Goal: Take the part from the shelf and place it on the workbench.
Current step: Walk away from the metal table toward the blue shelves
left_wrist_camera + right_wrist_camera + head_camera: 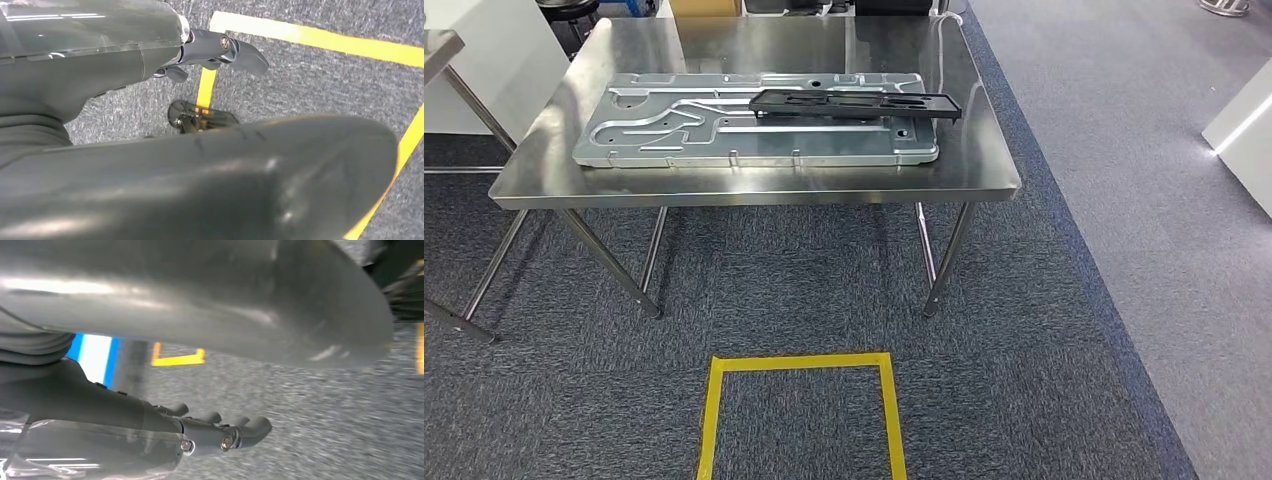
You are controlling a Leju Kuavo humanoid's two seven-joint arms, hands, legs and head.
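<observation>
A long black plastic part [854,102] lies flat on a large silver pressed-metal panel [754,130], toward its far right side. The panel rests on the steel workbench [754,190] ahead of me. In the left wrist view my left hand [200,50] hangs over grey carpet, fingers stretched out and holding nothing. My right hand [210,432] also hangs above the carpet in the right wrist view, with its fingers side by side and slightly bent and nothing in them.
A yellow tape square [800,362] marks the carpet in front of the workbench, and tape lines [320,37] run under my left hand. The corner of another steel table [439,45] stands at the far left. A white unit [1239,125] stands at the right edge.
</observation>
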